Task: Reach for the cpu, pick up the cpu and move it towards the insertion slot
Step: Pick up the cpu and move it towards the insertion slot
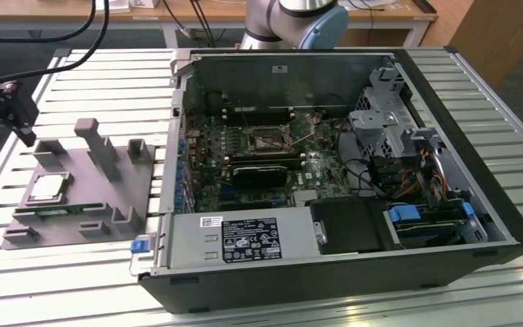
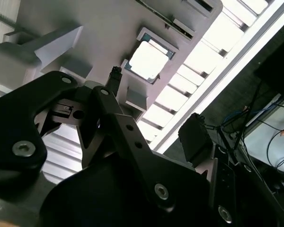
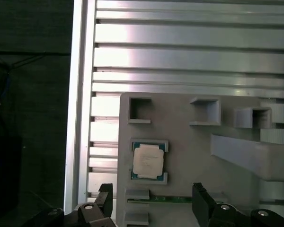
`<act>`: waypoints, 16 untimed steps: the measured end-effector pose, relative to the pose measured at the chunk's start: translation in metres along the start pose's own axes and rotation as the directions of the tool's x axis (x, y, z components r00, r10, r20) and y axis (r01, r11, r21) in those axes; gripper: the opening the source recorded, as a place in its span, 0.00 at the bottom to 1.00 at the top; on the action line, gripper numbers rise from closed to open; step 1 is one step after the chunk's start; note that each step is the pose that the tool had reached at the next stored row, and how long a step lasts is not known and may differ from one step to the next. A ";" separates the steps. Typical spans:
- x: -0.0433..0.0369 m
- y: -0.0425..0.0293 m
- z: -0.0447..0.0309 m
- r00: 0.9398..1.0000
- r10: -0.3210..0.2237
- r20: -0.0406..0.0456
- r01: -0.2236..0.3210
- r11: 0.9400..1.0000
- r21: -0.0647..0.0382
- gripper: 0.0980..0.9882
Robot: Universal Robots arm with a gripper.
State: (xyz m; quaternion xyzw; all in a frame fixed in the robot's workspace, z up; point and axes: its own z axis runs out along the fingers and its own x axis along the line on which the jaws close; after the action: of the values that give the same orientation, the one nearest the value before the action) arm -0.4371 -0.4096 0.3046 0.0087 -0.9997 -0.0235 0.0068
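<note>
Cpu (image 3: 147,161) lying in grey fixture (image 3: 194,146), jaws spread, empty, nearby

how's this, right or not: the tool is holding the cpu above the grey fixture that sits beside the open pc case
Not right. The tool is not holding the cpu: the first wrist view shows the chip lying in its nest on the grey fixture, the tool open and gripping nothing. The fixture does sit beside the open pc case.

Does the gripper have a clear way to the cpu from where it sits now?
Probably yes. The open gripper hangs by the grey fixture, close to the cpu, whose top is uncovered; the fixture's upright posts stand off to the side.
</note>
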 end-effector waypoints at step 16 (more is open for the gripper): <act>-0.0002 -0.0089 0.0287 1.000 0.000 0.000 0.000 1.000 0.000 0.74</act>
State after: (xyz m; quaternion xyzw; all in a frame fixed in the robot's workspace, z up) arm -0.4371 -0.4171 0.2755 0.0086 -0.9997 -0.0235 0.0068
